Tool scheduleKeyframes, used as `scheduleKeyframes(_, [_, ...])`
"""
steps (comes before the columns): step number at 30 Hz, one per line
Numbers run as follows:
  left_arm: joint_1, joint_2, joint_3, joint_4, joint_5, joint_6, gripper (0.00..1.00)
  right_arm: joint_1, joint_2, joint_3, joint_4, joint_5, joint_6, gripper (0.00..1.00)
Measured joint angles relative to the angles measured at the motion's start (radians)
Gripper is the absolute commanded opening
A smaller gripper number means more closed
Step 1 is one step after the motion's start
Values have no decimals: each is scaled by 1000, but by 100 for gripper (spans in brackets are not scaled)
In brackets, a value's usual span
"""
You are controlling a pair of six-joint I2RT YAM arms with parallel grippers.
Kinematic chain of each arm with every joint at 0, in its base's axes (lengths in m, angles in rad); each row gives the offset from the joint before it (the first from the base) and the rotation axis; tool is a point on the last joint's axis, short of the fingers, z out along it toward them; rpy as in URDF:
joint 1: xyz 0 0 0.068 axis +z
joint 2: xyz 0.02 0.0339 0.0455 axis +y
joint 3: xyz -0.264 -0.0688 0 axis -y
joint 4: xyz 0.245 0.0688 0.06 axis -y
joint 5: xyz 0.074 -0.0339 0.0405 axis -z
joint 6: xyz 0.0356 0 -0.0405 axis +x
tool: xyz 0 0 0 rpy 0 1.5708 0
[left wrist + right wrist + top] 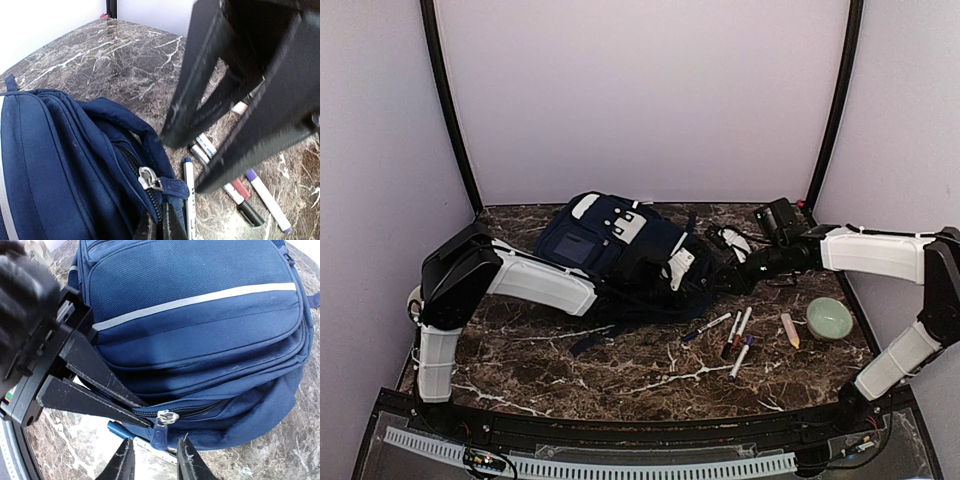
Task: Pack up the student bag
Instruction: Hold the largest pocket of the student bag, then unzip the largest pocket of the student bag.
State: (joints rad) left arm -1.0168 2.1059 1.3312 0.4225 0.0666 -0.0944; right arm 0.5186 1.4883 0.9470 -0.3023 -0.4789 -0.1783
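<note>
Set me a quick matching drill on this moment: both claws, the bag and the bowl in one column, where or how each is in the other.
Things:
1. student bag
2. green bowl
3. left claw
4. right claw

Place or state:
A. open, fingers either side of the zip pull
B. navy, lying flat
C. just right of the markers
D. shut on the bag's edge beside the zip

Pairs: 1-B, 2-C, 3-D, 4-A
</note>
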Motion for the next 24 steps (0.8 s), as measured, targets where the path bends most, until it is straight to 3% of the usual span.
scheduleKeyframes(13, [15,0,-1,35,31,-48,0,49,74,-1,30,51,-4,40])
scheduleKeyframes(24, [25,0,-26,71,46,-52,0,61,108,-1,67,111,-1,21])
